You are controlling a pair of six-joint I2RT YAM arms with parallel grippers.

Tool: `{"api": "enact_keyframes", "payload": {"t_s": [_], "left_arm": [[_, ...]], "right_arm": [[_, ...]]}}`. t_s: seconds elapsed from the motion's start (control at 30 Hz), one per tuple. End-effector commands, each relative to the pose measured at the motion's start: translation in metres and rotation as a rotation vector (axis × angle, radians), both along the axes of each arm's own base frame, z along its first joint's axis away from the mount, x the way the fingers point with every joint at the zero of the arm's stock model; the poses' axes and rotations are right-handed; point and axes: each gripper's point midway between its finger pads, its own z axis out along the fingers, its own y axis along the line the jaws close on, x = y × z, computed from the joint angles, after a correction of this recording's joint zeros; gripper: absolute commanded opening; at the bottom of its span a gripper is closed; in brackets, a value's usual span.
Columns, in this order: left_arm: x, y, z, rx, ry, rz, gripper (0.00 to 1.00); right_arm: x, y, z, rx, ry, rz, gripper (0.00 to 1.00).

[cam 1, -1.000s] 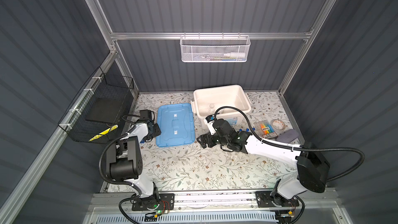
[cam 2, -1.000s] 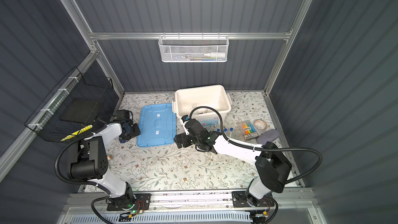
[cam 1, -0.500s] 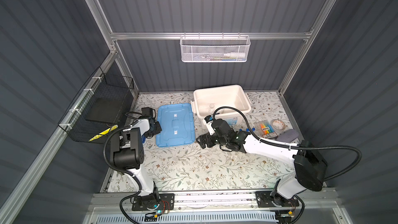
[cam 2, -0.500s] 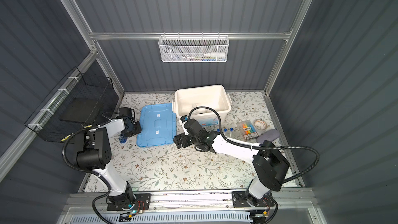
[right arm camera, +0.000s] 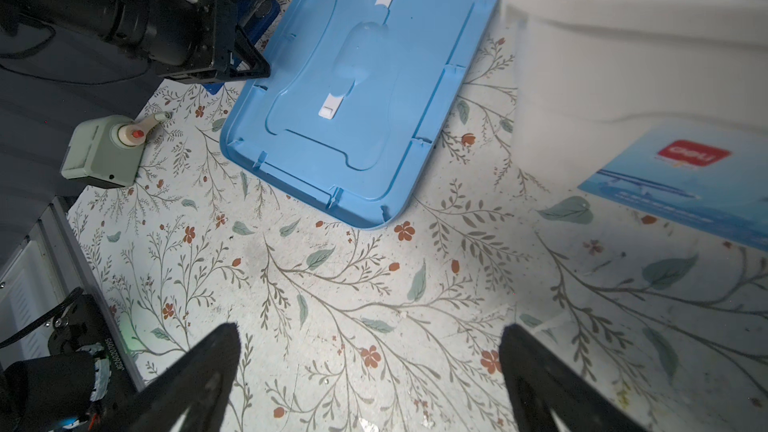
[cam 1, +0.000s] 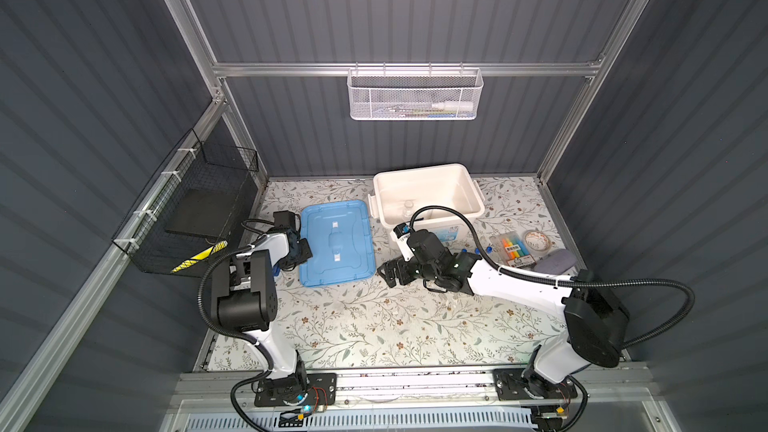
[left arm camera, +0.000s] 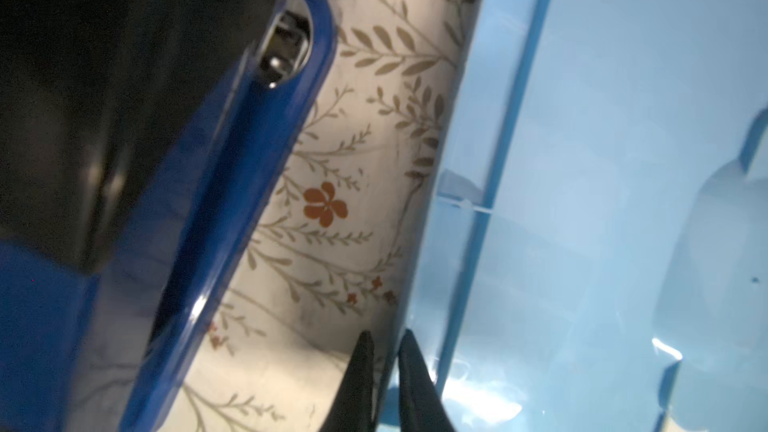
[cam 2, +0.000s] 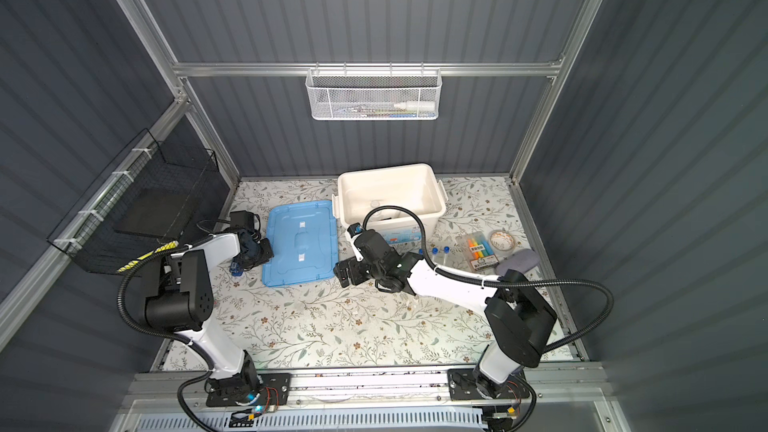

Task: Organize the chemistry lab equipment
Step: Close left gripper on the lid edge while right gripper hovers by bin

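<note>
The blue lid [cam 1: 336, 243] lies flat on the table left of the white bin [cam 1: 424, 169]. My left gripper [left arm camera: 384, 340] sits at the lid's left rim, its two fingers nearly together with the rim between them. In both top views it shows at that edge [cam 1: 305, 253] [cam 2: 268, 253]. My right gripper [right arm camera: 370, 338] hangs open over bare table in front of the bin [cam 1: 384, 274], holding nothing. Blue-capped test tubes [cam 2: 435, 250] stand behind the right arm. A small clear glass vessel [cam 1: 409, 205] lies inside the bin.
A dark blue stapler [left arm camera: 208, 160] lies close beside the left gripper. A pack of highlighters [cam 1: 514, 248], a tape roll [cam 1: 537, 239] and a grey object [cam 1: 555, 261] sit at the right. A grey-green device [right arm camera: 104, 151] stands near the lid. A black wire basket [cam 1: 199, 209] hangs left.
My left gripper's fingers have closed onto the lid's left rim and the left arm's elbow has swung in. The right gripper has opened slightly wider and stayed in place.
</note>
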Motion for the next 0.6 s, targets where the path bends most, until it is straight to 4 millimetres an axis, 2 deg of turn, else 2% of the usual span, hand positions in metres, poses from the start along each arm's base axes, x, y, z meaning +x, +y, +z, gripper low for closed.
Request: {"api": "enact_keyframes", "payload": {"t_s": [0.0,0.3,0.4,0.57], "left_arm": [[-0.023,0.003,0.000,0.036,0.052,-0.002,0.11],[-0.054,0.003,0.002,0.045,0.064,0.022,0.09],[-0.056,0.003,0.004,0.036,0.056,0.033,0.12],[-0.051,0.000,0.008,0.021,0.041,0.031,0.24]], "right_arm": [[-0.001,-0.005,0.000,-0.005,-0.006,-0.008,0.99],[-0.002,-0.013,0.004,-0.008,-0.014,-0.020,0.99],[-0.002,-0.014,0.004,-0.005,-0.014,-0.022,0.99],[-0.001,-0.012,0.005,0.001,-0.010,-0.022,0.99]]}}
